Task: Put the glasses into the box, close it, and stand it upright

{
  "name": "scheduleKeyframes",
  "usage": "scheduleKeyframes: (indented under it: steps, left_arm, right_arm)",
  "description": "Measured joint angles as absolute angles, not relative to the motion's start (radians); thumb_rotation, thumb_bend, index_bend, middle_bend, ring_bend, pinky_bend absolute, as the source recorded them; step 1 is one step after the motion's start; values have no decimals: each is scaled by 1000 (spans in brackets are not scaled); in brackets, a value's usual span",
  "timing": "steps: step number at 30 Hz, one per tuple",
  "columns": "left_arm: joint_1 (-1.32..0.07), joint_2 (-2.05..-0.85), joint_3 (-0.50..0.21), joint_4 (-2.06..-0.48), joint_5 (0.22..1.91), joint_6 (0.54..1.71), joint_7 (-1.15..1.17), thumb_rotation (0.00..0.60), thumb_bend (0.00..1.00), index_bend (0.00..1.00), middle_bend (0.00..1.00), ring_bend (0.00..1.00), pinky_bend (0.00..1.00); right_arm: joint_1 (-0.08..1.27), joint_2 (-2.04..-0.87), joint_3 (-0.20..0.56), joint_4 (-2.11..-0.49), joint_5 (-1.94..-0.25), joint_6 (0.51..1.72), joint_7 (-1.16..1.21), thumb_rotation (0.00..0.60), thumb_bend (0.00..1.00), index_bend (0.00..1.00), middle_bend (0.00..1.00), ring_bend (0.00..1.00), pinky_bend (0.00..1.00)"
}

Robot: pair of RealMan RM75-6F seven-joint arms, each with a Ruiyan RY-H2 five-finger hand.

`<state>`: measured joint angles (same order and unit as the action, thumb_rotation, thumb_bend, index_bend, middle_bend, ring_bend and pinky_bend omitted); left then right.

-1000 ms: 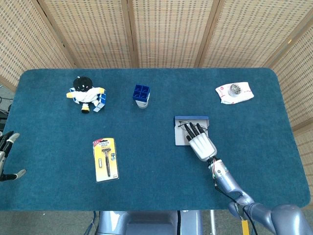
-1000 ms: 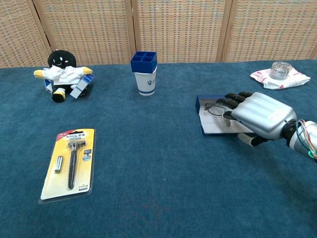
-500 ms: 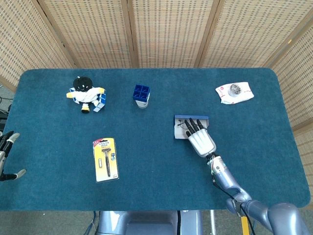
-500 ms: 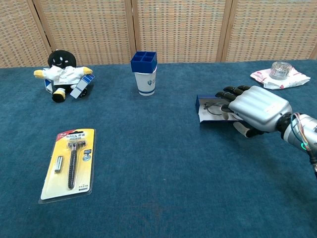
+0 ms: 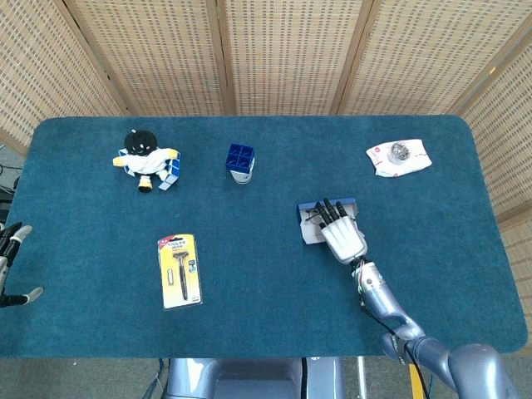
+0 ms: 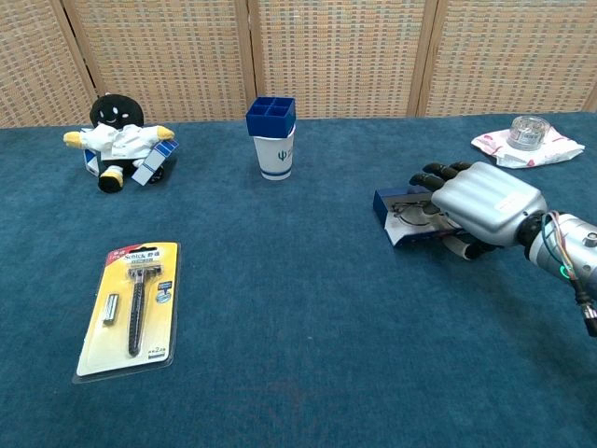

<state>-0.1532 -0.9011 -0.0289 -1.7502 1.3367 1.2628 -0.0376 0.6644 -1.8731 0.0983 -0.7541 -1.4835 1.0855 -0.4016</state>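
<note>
A shallow blue-and-white box (image 5: 308, 233) (image 6: 395, 231) lies open right of the table's centre, slightly skewed. Thin-framed glasses (image 6: 409, 211) (image 5: 313, 217) lie inside it, partly hidden. My right hand (image 5: 342, 236) (image 6: 487, 200) lies over the box. Its dark fingers (image 6: 433, 176) reach across the glasses to the far blue wall, and the thumb sits at the near white edge, so it grips the box. My left hand (image 5: 10, 264) hangs off the table's left edge, fingers apart, holding nothing.
A black plush doll (image 5: 146, 158) (image 6: 117, 140) sits at the back left. A white cup with a blue divider (image 5: 240, 162) (image 6: 270, 135) stands at the back centre. A yellow razor pack (image 5: 180, 270) (image 6: 135, 308) lies front left. A white packet (image 5: 399, 156) (image 6: 527, 140) lies back right.
My right hand slid further over the box toward its far wall. The box has turned slightly, and less of its white near part shows. The left hand has not moved.
</note>
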Motion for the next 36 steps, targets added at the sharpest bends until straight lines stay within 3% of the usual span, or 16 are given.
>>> scheduleKeyframes:
  steps: [9, 21, 36]
  left_arm:
    - [-151, -901, -26, -1752, 1347, 1268, -35, 600, 0, 0, 0, 0, 0]
    - [-147, -899, -21, -1752, 1362, 1276, -43, 600, 0, 0, 0, 0, 0]
    - [-145, -899, -20, -1753, 1368, 1281, -42, 600, 0, 0, 0, 0, 0]
  right_arm:
    - [653, -1833, 77, -769, -1528, 1156, -372, 600, 569, 671, 138, 0, 192]
    - [618, -1676, 19, -914, -1631, 1284, -424, 600, 569, 680, 147, 0, 196]
    - [541, -1506, -113, -1044, -1762, 1344, -489, 600, 569, 680, 160, 0, 200]
